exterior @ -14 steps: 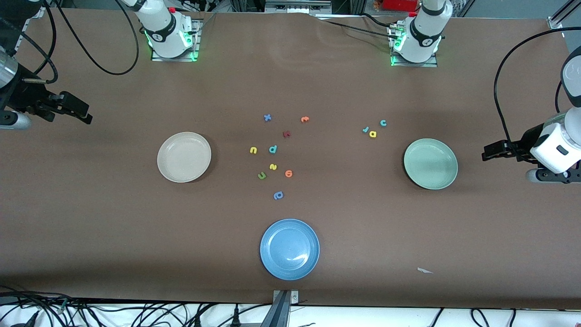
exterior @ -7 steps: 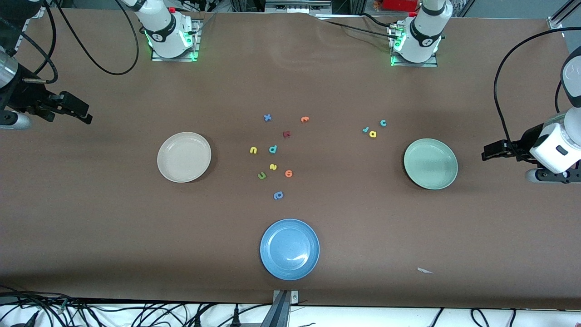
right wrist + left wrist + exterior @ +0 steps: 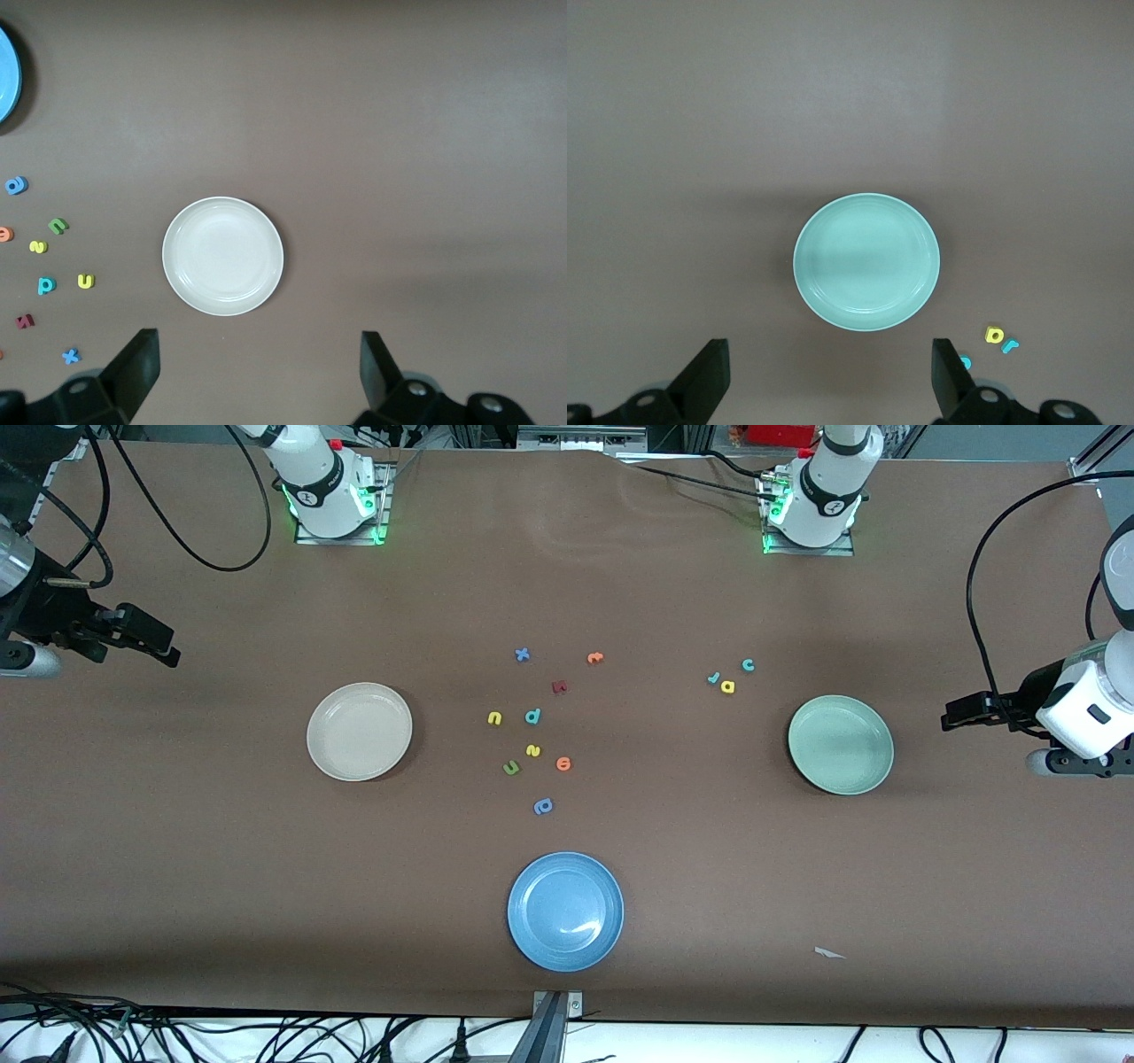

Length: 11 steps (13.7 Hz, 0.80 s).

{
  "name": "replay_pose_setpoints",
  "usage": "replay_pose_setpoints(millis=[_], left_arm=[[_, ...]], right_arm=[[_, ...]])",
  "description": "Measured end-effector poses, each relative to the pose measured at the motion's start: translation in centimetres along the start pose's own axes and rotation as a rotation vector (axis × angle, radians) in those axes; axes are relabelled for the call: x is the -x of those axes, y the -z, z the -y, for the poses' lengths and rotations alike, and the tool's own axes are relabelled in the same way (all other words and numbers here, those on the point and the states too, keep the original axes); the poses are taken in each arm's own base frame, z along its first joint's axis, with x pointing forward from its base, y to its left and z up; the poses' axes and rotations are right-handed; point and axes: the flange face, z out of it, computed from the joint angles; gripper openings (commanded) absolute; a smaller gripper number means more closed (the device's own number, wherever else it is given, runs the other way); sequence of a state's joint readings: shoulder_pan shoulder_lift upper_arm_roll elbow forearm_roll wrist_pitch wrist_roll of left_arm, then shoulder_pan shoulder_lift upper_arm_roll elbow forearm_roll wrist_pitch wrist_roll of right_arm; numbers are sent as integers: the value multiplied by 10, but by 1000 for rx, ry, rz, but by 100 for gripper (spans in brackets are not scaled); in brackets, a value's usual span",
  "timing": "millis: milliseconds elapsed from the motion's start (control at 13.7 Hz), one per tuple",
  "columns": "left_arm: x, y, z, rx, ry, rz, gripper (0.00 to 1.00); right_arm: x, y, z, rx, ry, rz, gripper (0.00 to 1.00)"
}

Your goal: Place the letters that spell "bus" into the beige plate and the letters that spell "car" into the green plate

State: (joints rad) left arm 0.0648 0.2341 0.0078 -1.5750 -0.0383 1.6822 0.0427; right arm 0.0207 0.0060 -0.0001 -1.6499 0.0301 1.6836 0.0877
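The only writing I can read is the foam letters themselves; nothing else on the brown table (image 3: 266, 868) carries a legible mark.

My left gripper (image 3: 828, 385) hangs high over the left arm's end of the table with its fingers (image 3: 709, 376) spread wide and nothing between them; the round pale mint-green shallow plate (image 3: 840, 744) lies below me, toward the table's middle, with nothing in it. Near that green plate, farther from the front camera, lie the tiny teal foam c (image 3: 748, 664), the tiny yellow foam a (image 3: 727, 686) and the tiny teal foam r (image 3: 713, 678); the a and r sit just beside each other, the c a little apart.

My right gripper (image 3: 257, 381) hangs high over the right arm's end of the table, its fingers (image 3: 137, 367) likewise wide apart and empty; the round cream-beige shallow plate (image 3: 359, 732) lies below me, toward the middle, also empty. Past that beige plate, at the table's middle, sit the tiny teal foam b (image 3: 532, 716), the tiny yellow foam u (image 3: 494, 717) beside it, and the tiny yellow foam s (image 3: 532, 750) nearer the camera.

Among them lie a green foam u (image 3: 511, 768), an orange foam letter (image 3: 563, 763), a darker blue foam letter (image 3: 543, 806), a blue foam x (image 3: 522, 654), a second orange foam letter (image 3: 594, 657) and a dark red foam letter (image 3: 559, 686); a round blue plate (image 3: 565, 911) sits nearest the camera.
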Motion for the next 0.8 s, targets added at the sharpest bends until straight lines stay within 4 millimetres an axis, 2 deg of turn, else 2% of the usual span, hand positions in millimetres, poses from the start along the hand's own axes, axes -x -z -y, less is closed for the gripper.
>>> replay_pose_setpoints(millis=[146, 364, 583, 801], left_arm=[[1, -2, -6, 6, 44, 9, 100], [4, -22, -34, 11, 91, 55, 100], [9, -64, -70, 5, 143, 108, 100], [15, -118, -100, 4, 223, 94, 100]], right_arm=[[1, -1, 0, 1, 1, 9, 100], [3, -3, 14, 2, 25, 19, 100], [2, -12, 27, 4, 42, 43, 100], [-2, -40, 49, 13, 25, 91, 100]])
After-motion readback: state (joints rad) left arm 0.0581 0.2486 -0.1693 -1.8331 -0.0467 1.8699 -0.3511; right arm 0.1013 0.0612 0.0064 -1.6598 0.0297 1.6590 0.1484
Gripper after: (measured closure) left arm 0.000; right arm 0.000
